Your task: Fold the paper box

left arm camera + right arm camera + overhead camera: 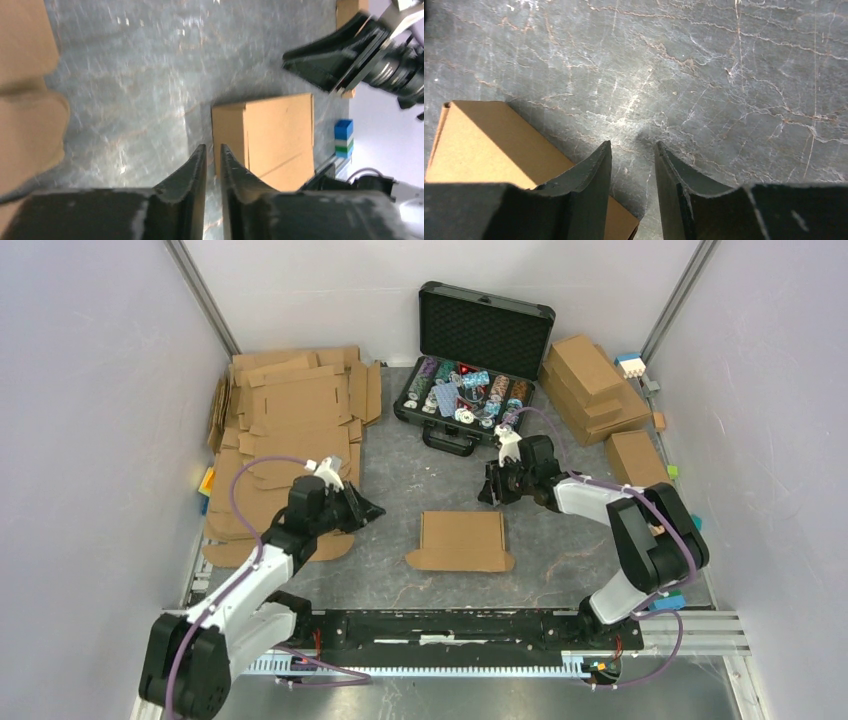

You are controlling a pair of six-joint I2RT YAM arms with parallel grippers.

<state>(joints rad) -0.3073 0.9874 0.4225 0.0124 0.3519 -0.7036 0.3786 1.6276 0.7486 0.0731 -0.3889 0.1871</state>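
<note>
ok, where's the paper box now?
Top view: the paper box lies centre of the table, nearer than the chip case, right of the flat cardboard stack.

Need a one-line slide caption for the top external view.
Paper box lies between the left gripper and right gripper, neither touching it; flat cardboard sheets at left, open chip case behind.
</note>
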